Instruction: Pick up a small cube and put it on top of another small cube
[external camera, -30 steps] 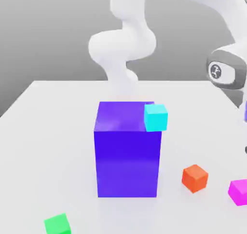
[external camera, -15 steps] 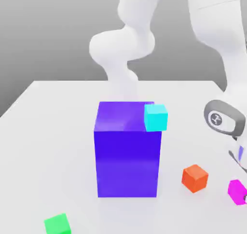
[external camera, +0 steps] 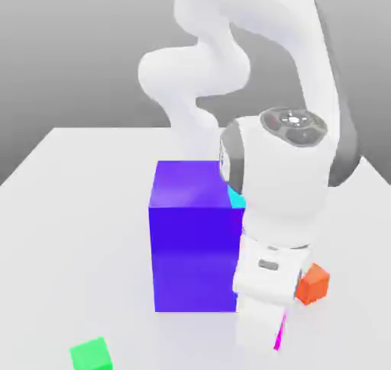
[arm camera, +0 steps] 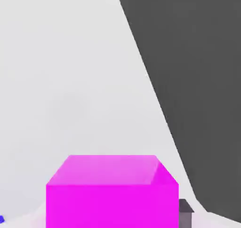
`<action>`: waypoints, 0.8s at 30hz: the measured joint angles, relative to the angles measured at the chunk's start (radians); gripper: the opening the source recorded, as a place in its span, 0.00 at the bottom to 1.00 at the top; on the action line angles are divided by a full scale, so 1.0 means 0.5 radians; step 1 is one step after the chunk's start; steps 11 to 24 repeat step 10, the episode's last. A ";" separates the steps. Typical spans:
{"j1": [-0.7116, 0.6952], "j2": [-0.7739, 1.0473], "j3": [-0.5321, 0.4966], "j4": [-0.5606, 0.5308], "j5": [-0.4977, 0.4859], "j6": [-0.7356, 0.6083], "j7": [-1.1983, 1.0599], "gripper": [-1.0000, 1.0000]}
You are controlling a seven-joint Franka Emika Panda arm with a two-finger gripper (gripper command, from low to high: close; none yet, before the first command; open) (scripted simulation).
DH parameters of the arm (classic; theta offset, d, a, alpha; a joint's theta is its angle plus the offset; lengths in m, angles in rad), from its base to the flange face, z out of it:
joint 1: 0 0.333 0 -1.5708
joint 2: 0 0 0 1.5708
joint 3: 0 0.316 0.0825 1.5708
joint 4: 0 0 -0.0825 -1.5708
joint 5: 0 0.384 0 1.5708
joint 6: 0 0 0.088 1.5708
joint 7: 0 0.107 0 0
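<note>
Tool: gripper (arm camera: 113,222) low over white table (external camera: 69,208), fingers closed on cube | Object: small bright magenta-pink cube (arm camera: 112,192) directly beneath hand, beside orange-red cube (external camera: 314,283) | Judgement: already picked up, being carried.

Soft, even light is falling from above; the white table (external camera: 69,208) is looking bright; below the big blue-purple block (external camera: 195,239) only a faint shadow is lying; edges are looking slightly soft.

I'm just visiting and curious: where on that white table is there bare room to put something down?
The white table is bare along the exterior view's left, between its edge and the big blue-purple block, down to the green cube. It is crowded to that view's right, where the arm covers the orange-red cube and magenta cube.
</note>
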 joint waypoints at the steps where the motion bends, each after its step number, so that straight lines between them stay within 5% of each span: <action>1: -0.052 -0.014 -0.045 -0.002 0.017 -0.013 -0.006 0.00; 6: -0.389 0.211 -0.165 0.100 0.253 0.097 -0.131 0.00; 7: -0.437 0.269 -0.158 0.120 0.296 0.133 -0.155 1.00; 24: -0.437 0.269 -0.158 0.120 0.296 0.133 -0.155 1.00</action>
